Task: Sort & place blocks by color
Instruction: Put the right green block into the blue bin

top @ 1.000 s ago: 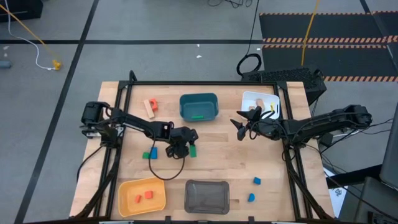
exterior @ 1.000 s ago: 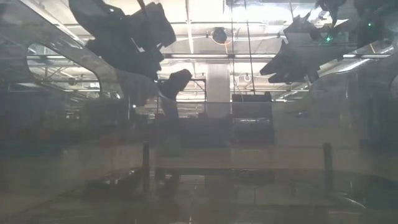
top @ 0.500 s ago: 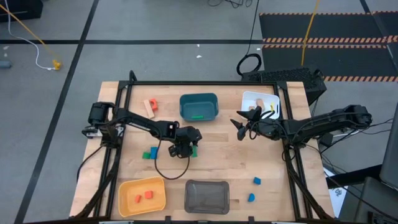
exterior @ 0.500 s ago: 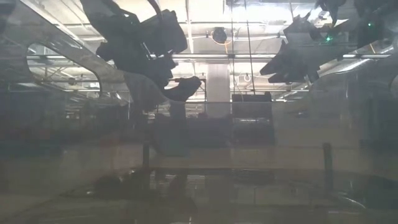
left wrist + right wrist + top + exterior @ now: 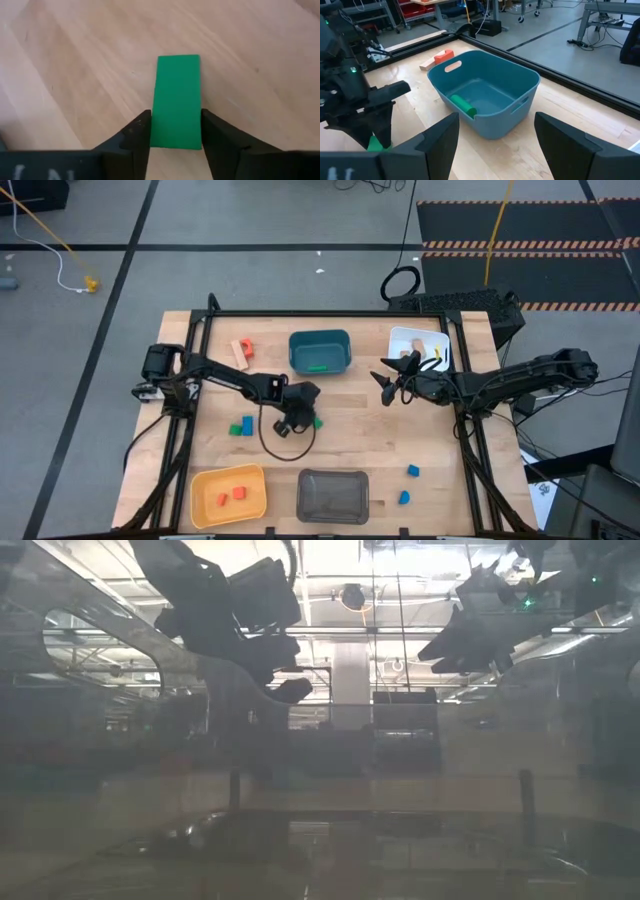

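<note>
A green rectangular block (image 5: 178, 85) lies flat on the wooden table. My left gripper (image 5: 175, 114) is over it near the table's middle (image 5: 298, 416), shut on it. A sliver of the block (image 5: 316, 422) shows beside the gripper in the high view. My right gripper (image 5: 385, 385) hangs open above the table, right of the teal bin (image 5: 320, 338), touching nothing. Its fingers stand wide apart in the right wrist view (image 5: 490, 140). A green piece (image 5: 463, 105) lies in the teal bin. My left gripper has the green block pinched between its two fingers, which lie on the block's two long sides near one end (image 5: 175, 136). The fingers (image 5: 137, 132) come from above, pointing down, and lie across the block. The block lies flat on the table.
A green (image 5: 236, 429) and a blue block (image 5: 246, 422) lie left of the left gripper. Tan and red-orange pieces (image 5: 241, 350) lie at far left, two blue blocks (image 5: 408, 484) near right. The yellow bin (image 5: 203, 502) holds red-orange blocks; there are also a grey bin (image 5: 333, 495) and a white bin (image 5: 400, 337).
My left gripper has sunk toward the table and shifted slightly toward the right edge, over the green block. Its cable loop has swung out toward the right edge. The right arm has kept still.
</note>
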### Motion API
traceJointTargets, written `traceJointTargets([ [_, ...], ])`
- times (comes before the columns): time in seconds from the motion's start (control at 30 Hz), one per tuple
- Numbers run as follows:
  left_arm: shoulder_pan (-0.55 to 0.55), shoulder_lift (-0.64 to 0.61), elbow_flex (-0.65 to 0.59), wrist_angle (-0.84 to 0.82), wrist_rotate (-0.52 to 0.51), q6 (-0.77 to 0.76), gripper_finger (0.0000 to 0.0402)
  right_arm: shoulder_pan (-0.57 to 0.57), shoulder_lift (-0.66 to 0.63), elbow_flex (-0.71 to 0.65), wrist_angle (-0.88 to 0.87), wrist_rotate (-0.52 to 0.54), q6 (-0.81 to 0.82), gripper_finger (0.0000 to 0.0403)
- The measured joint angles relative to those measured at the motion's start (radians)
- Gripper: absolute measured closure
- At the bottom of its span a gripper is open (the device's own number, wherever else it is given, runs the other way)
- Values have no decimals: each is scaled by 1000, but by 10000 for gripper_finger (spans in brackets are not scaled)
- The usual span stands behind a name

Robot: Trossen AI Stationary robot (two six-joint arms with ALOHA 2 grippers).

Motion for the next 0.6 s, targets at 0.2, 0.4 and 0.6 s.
traceJointTargets([
  [0.2,-1,2,-1,19,-3,-248,251,0,0,0,0,0,0,153],
  [0.4,-3,-8,-3,72,-8,-479,247,0,0,0,0,0,0,153],
  [0.6,2,-59,3,141,-8,-636,264,0,0,0,-1,0,0,153],
])
